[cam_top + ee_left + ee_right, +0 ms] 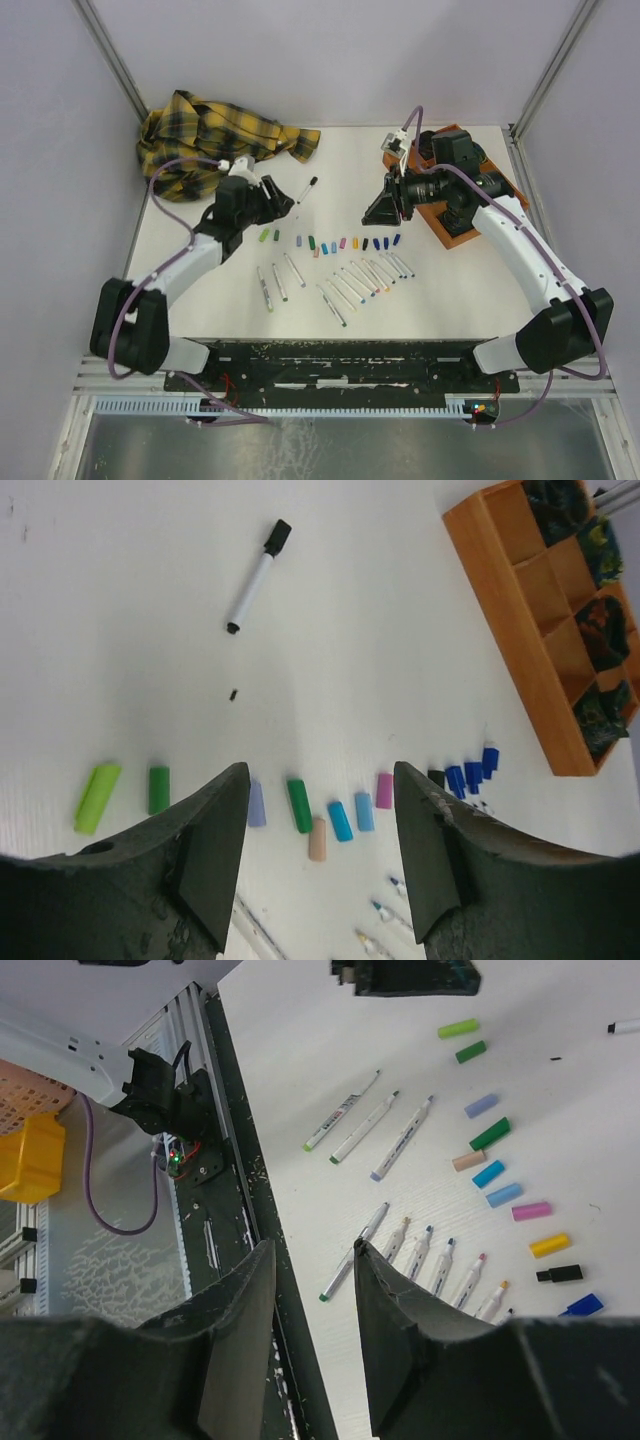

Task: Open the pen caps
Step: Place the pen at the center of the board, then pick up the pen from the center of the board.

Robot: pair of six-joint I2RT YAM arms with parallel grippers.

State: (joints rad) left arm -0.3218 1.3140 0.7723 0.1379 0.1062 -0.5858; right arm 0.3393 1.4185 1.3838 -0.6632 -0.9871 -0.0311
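Plaid cloth [215,130] far-left; orange tray [508,640] right; lone pen [255,580] beyond pen caps [299,805].

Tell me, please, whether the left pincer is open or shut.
Open. The left pincer holds nothing: in its wrist view the fingers stand wide apart, with pen caps on the table visible between them.

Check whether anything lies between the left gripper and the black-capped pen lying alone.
Nothing visible blocks it: between the open left gripper and the black-capped pen lies only table and one tiny dark speck.
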